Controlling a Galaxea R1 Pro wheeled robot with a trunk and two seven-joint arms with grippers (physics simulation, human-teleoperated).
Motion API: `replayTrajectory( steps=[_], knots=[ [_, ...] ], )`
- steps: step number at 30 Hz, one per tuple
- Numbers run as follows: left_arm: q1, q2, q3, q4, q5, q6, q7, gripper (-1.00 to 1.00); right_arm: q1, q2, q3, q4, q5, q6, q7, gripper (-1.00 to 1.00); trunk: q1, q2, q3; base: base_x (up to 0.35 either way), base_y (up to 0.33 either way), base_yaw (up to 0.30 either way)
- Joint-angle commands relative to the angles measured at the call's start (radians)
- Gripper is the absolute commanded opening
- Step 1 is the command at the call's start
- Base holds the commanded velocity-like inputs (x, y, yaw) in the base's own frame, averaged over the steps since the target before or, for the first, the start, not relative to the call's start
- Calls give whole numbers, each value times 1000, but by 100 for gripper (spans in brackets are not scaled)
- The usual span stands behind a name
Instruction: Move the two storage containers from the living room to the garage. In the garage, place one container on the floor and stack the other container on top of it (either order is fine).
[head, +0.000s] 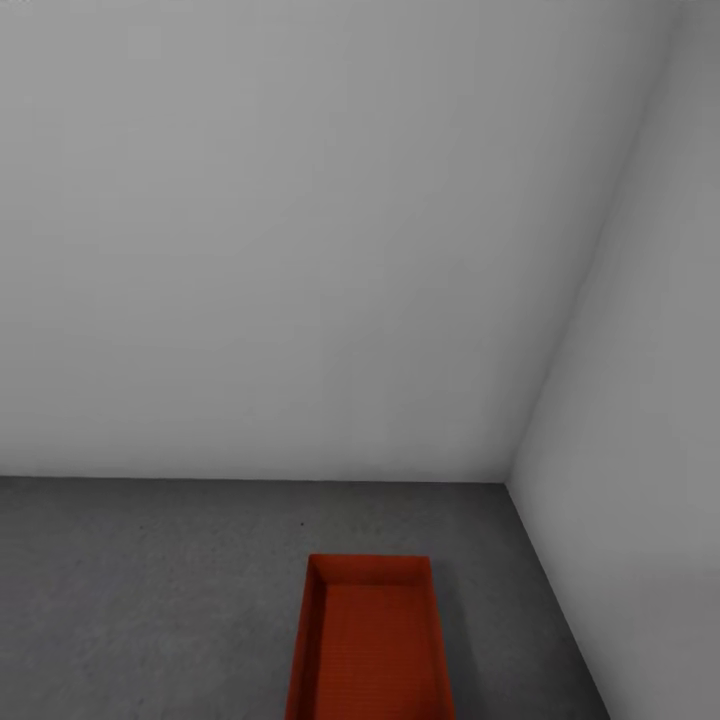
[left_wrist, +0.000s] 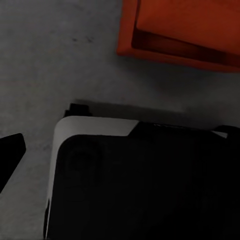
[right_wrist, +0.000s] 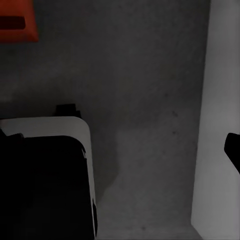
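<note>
An orange-red storage container (head: 372, 640) lies on the dark grey concrete floor (head: 150, 590) of the garage, close to the corner of two white walls. Its corner (left_wrist: 175, 35) appears in the left wrist view with a darker inner ledge, so I cannot tell whether it is one bin or two stacked. A small piece of it (right_wrist: 17, 22) also shows in the right wrist view. My left gripper's black fingertip (left_wrist: 11, 150) pokes in at the frame edge, over bare floor. My right gripper's fingertip (right_wrist: 234, 150) does the same beside the wall. Neither holds anything.
My own white-and-black base (left_wrist: 140, 180) stands just short of the container and shows again (right_wrist: 45, 175) in the right wrist view. The right-hand white wall (head: 640, 450) runs beside the container, with a clear strip of floor between them. Open floor stretches to the left.
</note>
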Motion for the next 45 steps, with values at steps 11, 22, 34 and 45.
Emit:
replayTrajectory(
  steps=[11,22,34,45],
  knots=[
    [0,12,7,48,-4,-80,-5,100,0,2,6,0,-11,-6,-3,100,-11,20,8,0,0,0],
    [0,10,0,52,-10,-92,-3,100,-1,1,7,0,-6,-7,-3,100,-11,20,8,0,0,0],
    [0,4,0,53,-9,-92,-3,100,0,-2,5,0,-6,-7,-3,100,-11,20,8,0,0,0],
    [0,5,-1,53,-9,-92,-3,100,0,0,5,0,-5,-7,-3,100,-11,20,8,0,0,0]
  ],
)
